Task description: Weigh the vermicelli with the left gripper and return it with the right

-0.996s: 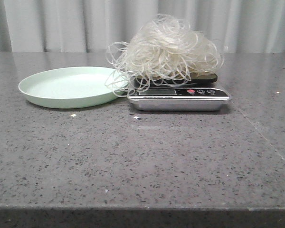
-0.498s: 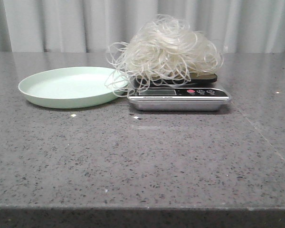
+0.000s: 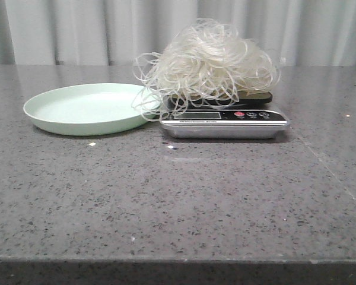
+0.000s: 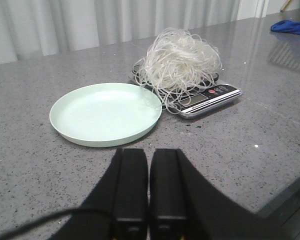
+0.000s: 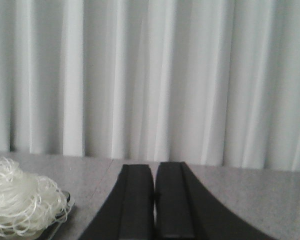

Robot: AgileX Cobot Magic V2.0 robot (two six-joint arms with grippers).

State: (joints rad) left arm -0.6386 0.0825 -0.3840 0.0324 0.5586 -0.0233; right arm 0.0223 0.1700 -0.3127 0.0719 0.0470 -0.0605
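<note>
The vermicelli [image 3: 209,64], a fluffy whitish tangle, sits on the kitchen scale [image 3: 224,122]; some strands hang over the rim of the empty pale green plate [image 3: 86,108] to its left. Neither gripper shows in the front view. In the left wrist view the left gripper [image 4: 149,152] is shut and empty, well short of the plate [image 4: 106,113], with the vermicelli [image 4: 181,61] on the scale [image 4: 210,97] beyond. In the right wrist view the right gripper [image 5: 154,167] is shut and empty, with the vermicelli [image 5: 20,204] off to its side.
The grey speckled table [image 3: 178,196] has its front edge near the camera. A white curtain [image 3: 77,29] hangs behind it. A blue cloth [image 4: 291,27] lies at the far corner in the left wrist view.
</note>
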